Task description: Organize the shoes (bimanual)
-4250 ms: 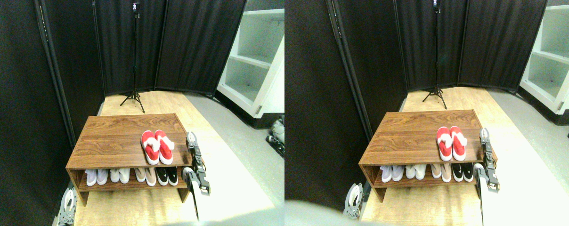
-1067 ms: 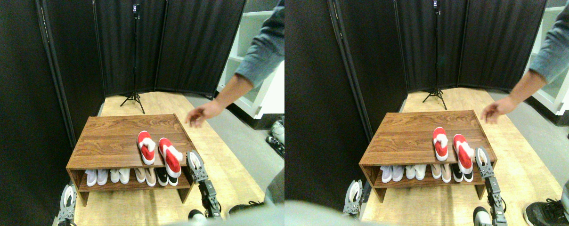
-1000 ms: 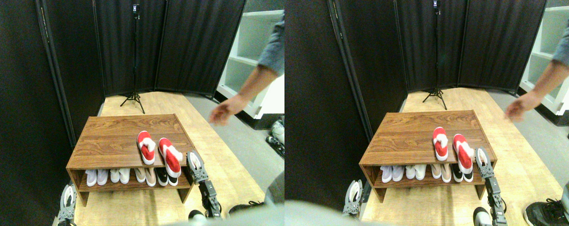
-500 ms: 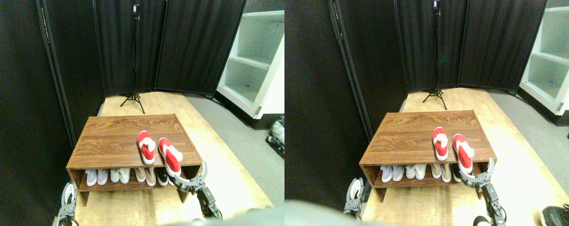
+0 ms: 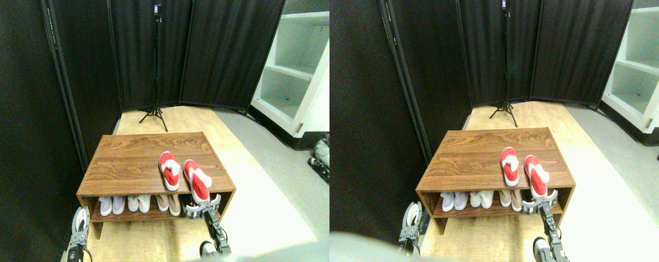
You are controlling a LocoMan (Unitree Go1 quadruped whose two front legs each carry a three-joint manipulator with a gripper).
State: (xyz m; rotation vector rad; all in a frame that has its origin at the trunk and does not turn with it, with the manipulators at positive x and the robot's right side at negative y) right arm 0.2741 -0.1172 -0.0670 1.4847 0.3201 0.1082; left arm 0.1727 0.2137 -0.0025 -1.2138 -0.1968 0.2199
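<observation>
a: right gripper (image 5: 203,206) is seen in the stereo pair view with its jaws spread wide, raised to the front edge of the wooden shoe rack (image 5: 127,164). nothing is held between them. the heel of the right red shoe (image 5: 197,180) hangs just over that edge, and the open jaws sit right under and around it, at 6 o'clock of the shoe. whether contact is made cannot be told.

b: and the other one?

a: left gripper (image 5: 80,225) is kept low at the rack's front left corner, well apart from both shoes. its jaws look parted and empty, though it is small in the picture.

b: where is the pair placed?

a: both lie on the rack's top board, toward its right front. the left red shoe (image 5: 169,170) is set at about 10 o'clock of the right one, with a gap between them, and the two are splayed, not parallel.

b: what could go wrong?

a: the overhanging shoe could be knocked off the edge if the heel is pushed sideways or upward by a jaw tip. the fluffy lining could be pinched instead of the sole, so a weak hold may be had. the pairs on the lower shelf (image 5: 149,203) could be disturbed if the jaws are dropped too low.
</observation>
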